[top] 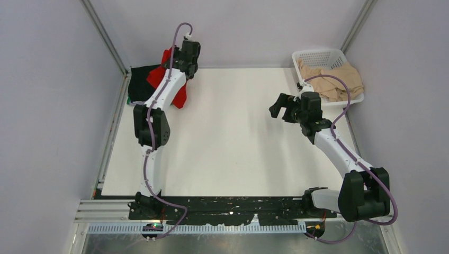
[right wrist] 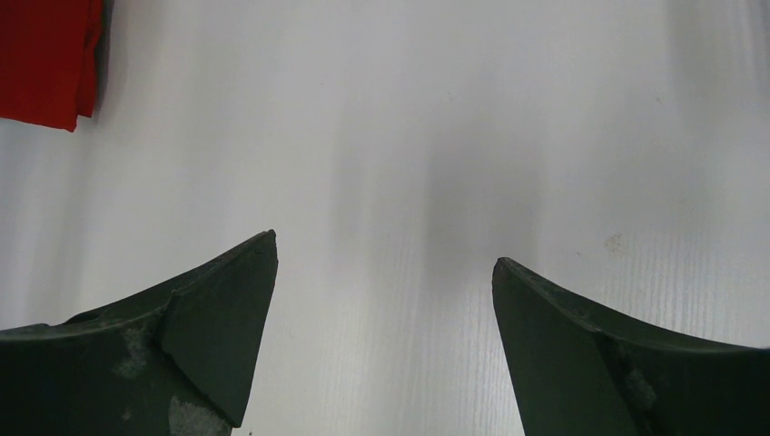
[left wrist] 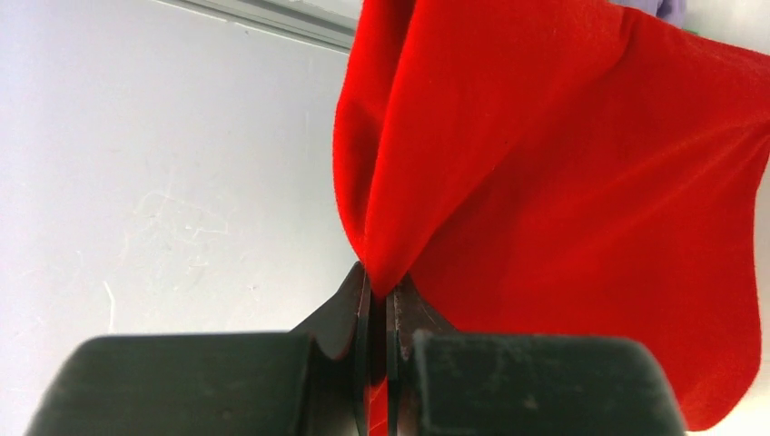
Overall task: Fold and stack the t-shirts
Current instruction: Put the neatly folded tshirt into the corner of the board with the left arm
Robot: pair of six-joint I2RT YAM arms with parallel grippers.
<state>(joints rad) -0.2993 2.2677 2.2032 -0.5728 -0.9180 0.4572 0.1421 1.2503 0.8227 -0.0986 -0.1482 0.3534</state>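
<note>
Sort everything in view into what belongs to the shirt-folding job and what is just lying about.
Job: red t-shirt, pinched in the left end effector; beige t-shirts; dark cloth pile by the red one.
Just there: white basket holding the beige ones; table.

Both arms I'm driving look alike: the left arm (top: 159,98) and right arm (top: 334,145) are white tubular links joined by bulky black joint housings. A lavender cable (top: 175,39) trails back from behind each gripper. The left gripper (left wrist: 380,292) has thin dark blades ahead of a blocky black body. The right gripper (right wrist: 385,268) has wedge-shaped black fingers (right wrist: 218,331) with pointed tips, scuffed with pale grey wear patches.
</note>
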